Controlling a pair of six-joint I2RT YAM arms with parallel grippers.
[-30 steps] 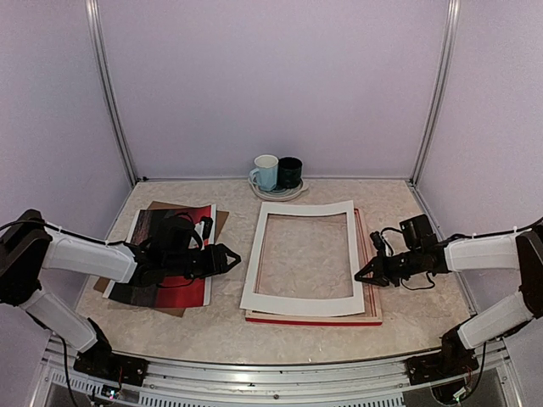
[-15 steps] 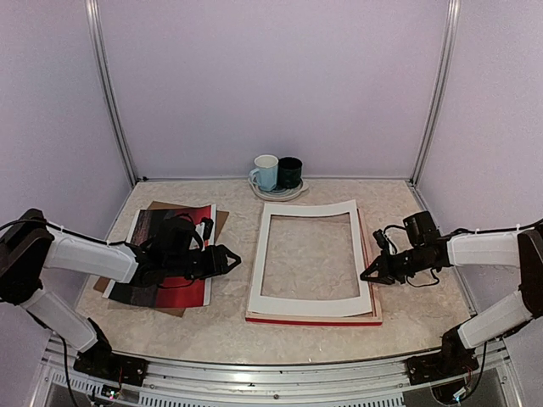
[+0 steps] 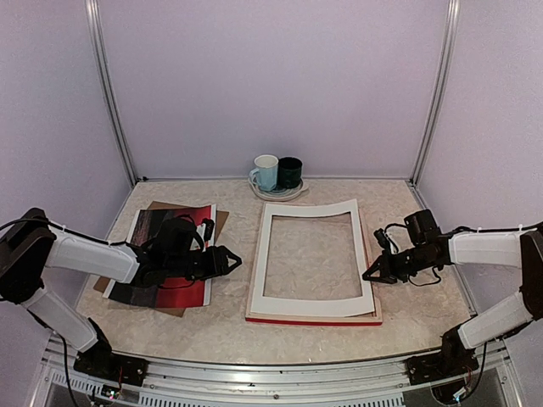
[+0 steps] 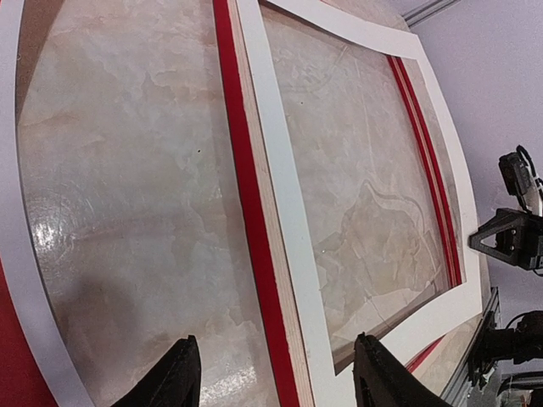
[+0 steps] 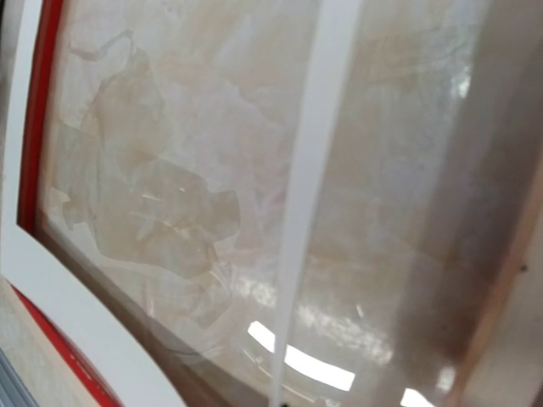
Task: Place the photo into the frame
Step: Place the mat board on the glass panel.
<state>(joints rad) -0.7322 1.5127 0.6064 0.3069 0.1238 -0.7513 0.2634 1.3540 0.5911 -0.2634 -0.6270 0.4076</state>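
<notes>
The photo (image 3: 188,290), red and dark with a white border, lies at the left on a brown backing board (image 3: 221,222). My left gripper (image 3: 229,259) hovers open by the photo's right edge, holding nothing; in the left wrist view its gripper (image 4: 280,377) spans the table and the frame's left rail. The frame (image 3: 314,321), red with pale wood, lies flat at centre right. A white mat (image 3: 305,301) rests on it. My right gripper (image 3: 371,275) is shut on the mat's right edge, which shows edge-on as a white mat strip (image 5: 305,170).
A pale blue mug (image 3: 265,172) and a dark mug (image 3: 290,172) stand on a plate (image 3: 278,194) at the back centre. Purple walls close off three sides. Bare marbled tabletop (image 3: 225,314) separates the photo and the frame.
My right gripper has drawn the white mat to the right, so it sits more squarely over the frame. The left arm has barely moved.
</notes>
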